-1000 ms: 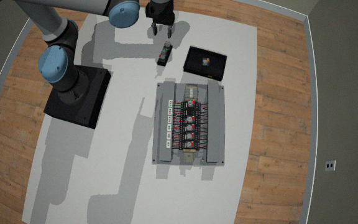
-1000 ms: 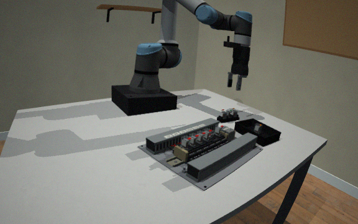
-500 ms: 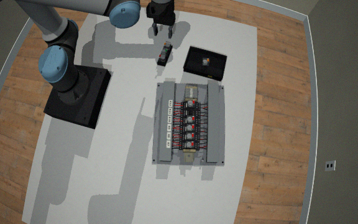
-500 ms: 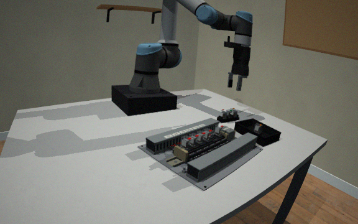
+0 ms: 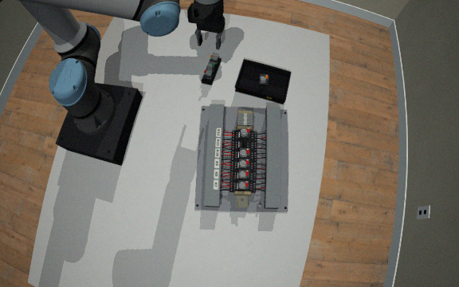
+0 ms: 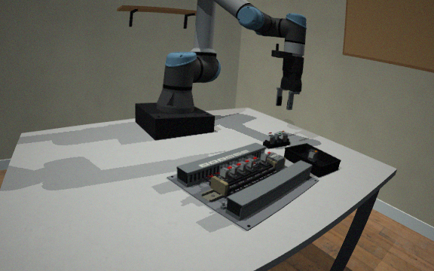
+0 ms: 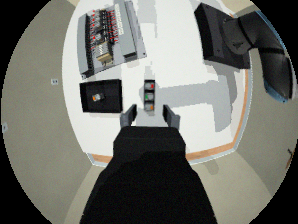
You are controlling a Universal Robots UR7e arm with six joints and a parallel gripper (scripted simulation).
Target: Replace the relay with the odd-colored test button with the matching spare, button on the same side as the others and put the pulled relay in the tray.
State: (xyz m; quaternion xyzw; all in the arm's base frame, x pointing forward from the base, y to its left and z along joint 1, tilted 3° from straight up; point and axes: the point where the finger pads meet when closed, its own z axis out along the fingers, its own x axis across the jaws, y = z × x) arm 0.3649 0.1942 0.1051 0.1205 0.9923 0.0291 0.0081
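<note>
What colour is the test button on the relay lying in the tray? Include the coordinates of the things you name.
Orange (image 5: 266, 76) (image 6: 316, 151) (image 7: 95, 98); the top view shows it best.

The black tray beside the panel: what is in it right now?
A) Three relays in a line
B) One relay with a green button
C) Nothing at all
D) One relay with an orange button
D: a single relay with an orange button sits inside the black tray.
</note>
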